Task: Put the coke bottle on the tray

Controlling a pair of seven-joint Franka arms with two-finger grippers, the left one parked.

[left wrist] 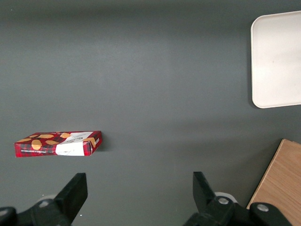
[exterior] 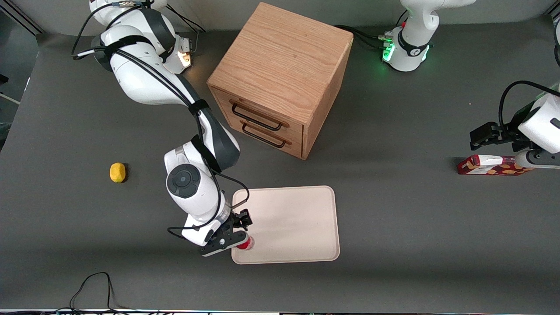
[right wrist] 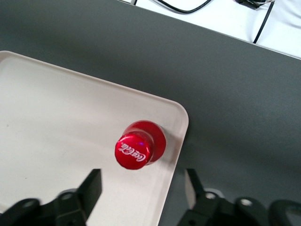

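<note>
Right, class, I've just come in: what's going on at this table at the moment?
The working arm's gripper hangs open just above the coke bottle, not touching it. The bottle stands upright inside the tray, in the corner nearest the front camera at the working arm's end. A lemon, an oak drawer cabinet and a patterned carton lie elsewhere on the table.

- The right arm (exterior: 175,94) reaches out, bent at the elbow, wrist pointing straight down.
- The gripper (right wrist: 143,190) hangs with fingers (right wrist: 91,188) spread apart, holding nothing; the coke bottle (right wrist: 139,144) stands just below it.
</note>
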